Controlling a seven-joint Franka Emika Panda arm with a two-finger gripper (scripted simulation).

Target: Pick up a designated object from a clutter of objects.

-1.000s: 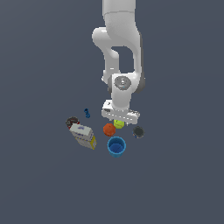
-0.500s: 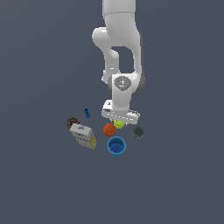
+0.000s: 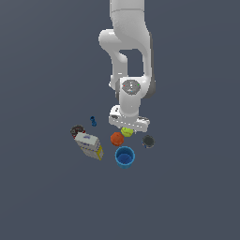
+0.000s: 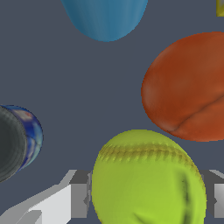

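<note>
We see the gripper (image 3: 128,127) lowered over the yellow-green ball (image 3: 127,131), its fingers (image 4: 81,199) gripping it on either side. The ball lies just beside the orange-red ball (image 3: 116,138), near the blue cup (image 3: 124,157).

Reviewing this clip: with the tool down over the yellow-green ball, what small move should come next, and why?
Probably keep lifting the yellow-green ball. In the wrist view the ball sits between the two fingers, which grip its sides, and the orange-red ball lies clear of them. In the exterior view the tool is already low over the ball, so no further descent seems needed.
</note>
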